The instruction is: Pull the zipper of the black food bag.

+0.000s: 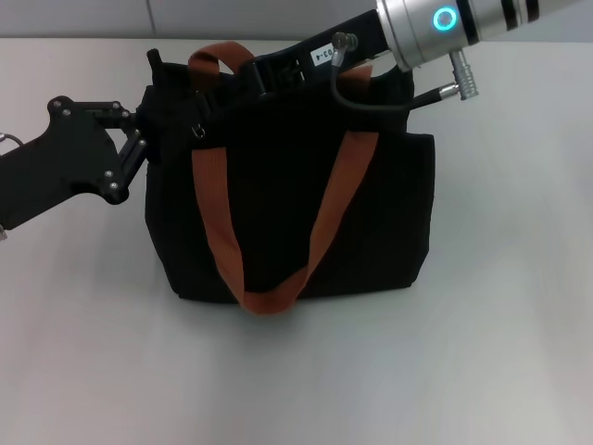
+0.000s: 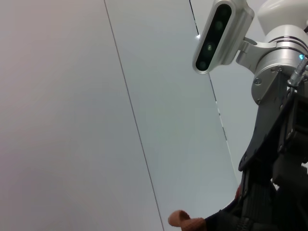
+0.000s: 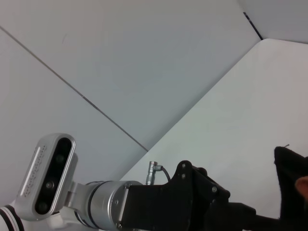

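Head view: the black food bag (image 1: 287, 213) stands upright on a pale table (image 1: 482, 371), a little left of the middle, with its two orange-brown straps (image 1: 218, 222) draped down the near face and meeting in a loop near the bottom edge. The left gripper (image 1: 153, 139) comes in from the left and meets the bag's far left top corner; its fingertips are hard to make out against the black fabric, but they are closed, pinching the corner. The right gripper (image 1: 264, 74) reaches down from the far right to the top edge of the bag, beside the far strap; its fingers are hidden. A small metal piece (image 1: 196, 131) shows near the left top corner, too small to tell whether it is the zipper.

Left wrist view: the right arm (image 2: 279, 72) and its camera stand against a pale wall, with black fabric and a strap end (image 2: 185, 222) below.

Right wrist view: the left arm (image 3: 159, 202) lies over the table, with a corner of the bag (image 3: 291, 178) at the edge.
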`<state>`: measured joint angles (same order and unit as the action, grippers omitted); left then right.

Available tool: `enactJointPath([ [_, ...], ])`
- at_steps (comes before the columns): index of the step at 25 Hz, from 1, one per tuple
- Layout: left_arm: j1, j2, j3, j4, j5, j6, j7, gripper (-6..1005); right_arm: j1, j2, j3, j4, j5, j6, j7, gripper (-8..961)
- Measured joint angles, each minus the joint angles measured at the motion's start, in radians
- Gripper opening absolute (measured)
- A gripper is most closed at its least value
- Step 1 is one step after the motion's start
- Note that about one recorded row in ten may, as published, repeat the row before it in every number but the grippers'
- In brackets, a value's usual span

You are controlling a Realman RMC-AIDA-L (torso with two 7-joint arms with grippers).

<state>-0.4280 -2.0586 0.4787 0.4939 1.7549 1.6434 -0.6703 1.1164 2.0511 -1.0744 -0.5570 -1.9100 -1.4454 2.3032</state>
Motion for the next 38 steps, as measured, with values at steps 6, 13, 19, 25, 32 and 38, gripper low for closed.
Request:
enactJointPath([
  [6, 0.000, 0.000, -0.001, 0.000, 0.000, 0.002, 0.000, 20, 0.009, 0.004, -0.036, -0.001, -0.002, 0.028, 0.009, 517],
  [13, -0.005, 0.000, 0.000, 0.000, 0.000, 0.010, -0.005, 21, 0.011, 0.011, -0.043, -0.008, -0.011, 0.039, 0.010, 448],
  [19, -0.006, 0.005, -0.004, 0.000, -0.001, 0.030, -0.011, 20, -0.002, 0.016, -0.065, -0.057, -0.032, 0.044, 0.010, 450],
  [25, -0.006, 0.008, -0.005, 0.000, -0.002, 0.030, -0.013, 21, -0.025, 0.019, -0.068, -0.107, -0.041, 0.044, 0.013, 448],
  [32, -0.007, 0.009, -0.005, 0.000, -0.003, 0.030, -0.014, 20, -0.040, 0.026, -0.073, -0.147, -0.048, 0.039, 0.013, 448],
  [38, -0.015, 0.004, -0.005, 0.000, -0.003, 0.030, -0.015, 21, -0.031, 0.035, -0.102, -0.143, -0.042, 0.046, 0.009, 449],
])
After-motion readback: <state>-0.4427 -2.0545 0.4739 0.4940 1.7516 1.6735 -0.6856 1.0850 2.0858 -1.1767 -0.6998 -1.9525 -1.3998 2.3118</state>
